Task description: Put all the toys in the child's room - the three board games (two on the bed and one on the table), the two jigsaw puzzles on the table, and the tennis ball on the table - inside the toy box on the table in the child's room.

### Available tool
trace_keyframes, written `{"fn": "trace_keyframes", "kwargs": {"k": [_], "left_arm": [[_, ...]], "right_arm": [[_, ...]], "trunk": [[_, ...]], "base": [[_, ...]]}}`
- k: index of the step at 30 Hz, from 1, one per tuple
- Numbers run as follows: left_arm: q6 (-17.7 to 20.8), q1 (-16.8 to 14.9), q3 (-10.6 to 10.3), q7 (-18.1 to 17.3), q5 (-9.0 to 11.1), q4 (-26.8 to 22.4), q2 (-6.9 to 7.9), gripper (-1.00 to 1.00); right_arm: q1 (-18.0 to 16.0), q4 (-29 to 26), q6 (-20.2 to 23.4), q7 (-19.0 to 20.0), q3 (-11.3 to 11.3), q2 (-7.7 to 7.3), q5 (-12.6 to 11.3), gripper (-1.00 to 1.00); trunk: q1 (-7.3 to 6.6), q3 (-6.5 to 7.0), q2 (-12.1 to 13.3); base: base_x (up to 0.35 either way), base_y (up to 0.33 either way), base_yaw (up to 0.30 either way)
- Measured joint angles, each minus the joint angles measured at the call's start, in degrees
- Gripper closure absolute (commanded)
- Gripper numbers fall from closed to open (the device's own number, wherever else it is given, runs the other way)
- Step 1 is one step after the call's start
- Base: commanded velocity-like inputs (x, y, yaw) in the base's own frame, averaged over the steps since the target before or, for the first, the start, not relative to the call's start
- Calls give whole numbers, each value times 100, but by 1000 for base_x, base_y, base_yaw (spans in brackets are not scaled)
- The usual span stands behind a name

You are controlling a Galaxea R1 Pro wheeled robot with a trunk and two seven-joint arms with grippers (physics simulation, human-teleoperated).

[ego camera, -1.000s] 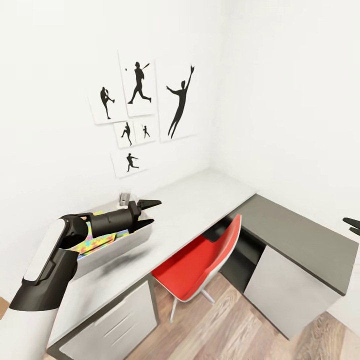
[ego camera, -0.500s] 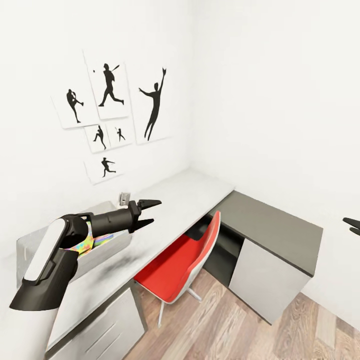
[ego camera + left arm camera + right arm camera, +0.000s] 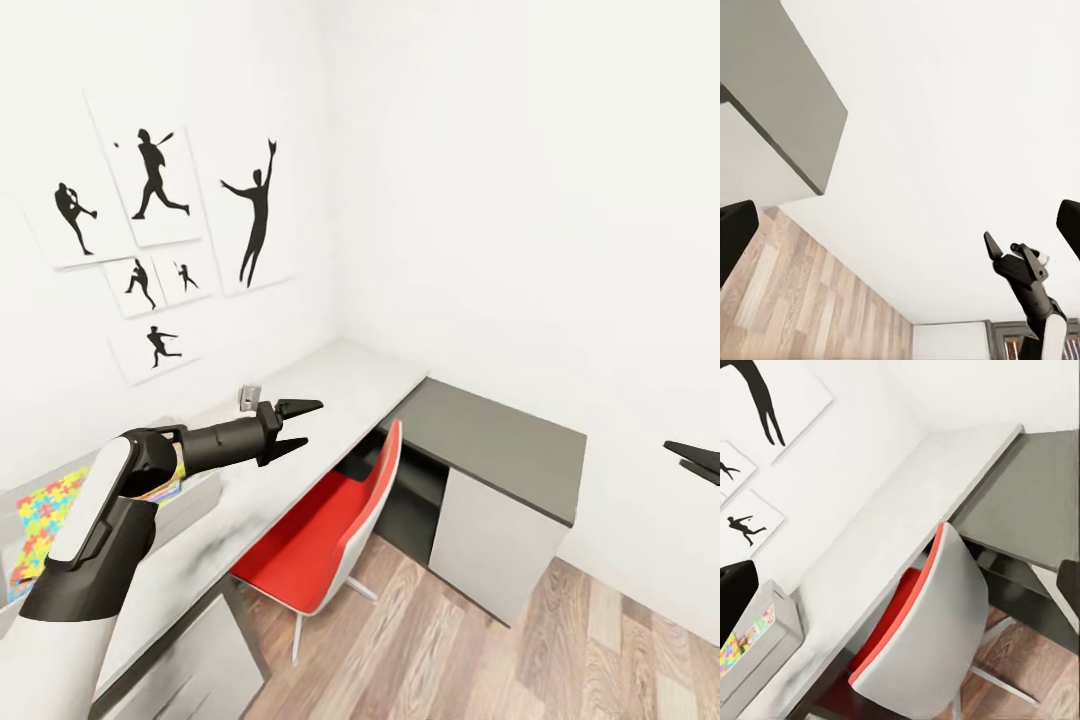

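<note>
White-walled child's room (image 3: 520, 180) with wood-plank floor (image 3: 560, 650), seen from the robot's head. A long pale bench (image 3: 330, 385) runs along the wall and joins a lower dark grey side bench (image 3: 490, 435) in the corner; both benchtops, where they show, carry no loose toys. A red chair (image 3: 320, 545) with a grey back is pushed in under the pale bench. Black baseball-player silhouette pictures (image 3: 150, 230) hang on the wall above.

The toy box (image 3: 765, 649), pale grey, stands on the pale bench at the left edge of the head view, partly hidden behind the left arm. A jigsaw puzzle (image 3: 40, 520) of yellow, pink, green and blue pieces lies inside it, and a colourful edge of another flat item shows at the wall of the box in the right wrist view; what else the box holds cannot be told.

The left tool (image 3: 290, 428) hangs above the bench just beside the toy box, its two fingers parted and gripping nothing. The right tool (image 3: 1018, 255) is held well apart over the floor, fingers likewise spread and empty.

Judged progress: at least one puzzle is stowed, and the bench looks cleared. The bed lies outside these views, so the two board games said to rest there probably remain to be fetched.
</note>
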Motion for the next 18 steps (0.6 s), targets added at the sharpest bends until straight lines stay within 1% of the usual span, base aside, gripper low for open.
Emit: {"fn": "trace_keyframes", "kwargs": {"k": [1,2,4,5,6,7,9,10,12,13,14,15,17,18], "left_arm": [[1,0,0,1,0,0,0,-100],[1,0,0,1,0,0,0,-100],[3,-1,0,2,0,0,-1,-100],[3,-1,0,2,0,0,-1,-100],[2,0,0,2,-1,0,0,-100],[2,0,0,2,0,0,0,-100],[3,1,0,1,-1,0,-1,-100],[2,1,0,1,0,0,-1,-100],[2,1,0,0,-1,0,-1,-100],[2,1,0,0,0,0,-1,-100],[2,1,0,1,-1,0,0,-100],[1,1,0,1,-1,0,0,-100],[3,0,0,2,-1,0,-1,-100],[3,0,0,2,0,0,-1,-100]], "right_arm": [[-7,0,0,-61,79,-1,0,-100],[-7,0,0,-64,82,-1,-2,-100],[-23,0,1,-201,253,0,-4,-100],[-23,0,1,-203,256,0,-6,-100],[-35,0,2,-281,355,1,-5,-100],[-36,0,2,-283,358,1,-7,-100],[-77,0,3,-471,594,2,-8,-100],[-78,0,3,-475,598,2,-10,-100],[-147,0,4,-727,857,3,-13,-100],[-149,0,4,-732,861,3,-15,-100],[-193,0,4,-882,980,5,-16,-100],[-194,0,4,-887,984,5,-17,-100],[-278,0,3,-1218,1176,8,-15,-100],[-279,0,4,-1225,1179,8,-18,-100]], "trunk": [[0,3,0],[0,7,0],[0,13,0],[0,17,0],[0,20,0],[0,23,0],[0,30,0],[0,33,0],[0,40,0],[0,44,0],[0,47,0],[0,50,0],[0,57,0],[0,60,0]], "base": [[0,0,-273],[0,0,-273],[0,0,-273],[0,0,-273],[0,0,-273],[0,0,-273],[0,0,-273],[0,0,-273],[0,0,-273],[0,0,-273],[0,0,-273],[0,0,-273],[0,0,-273],[0,0,-273]]}}
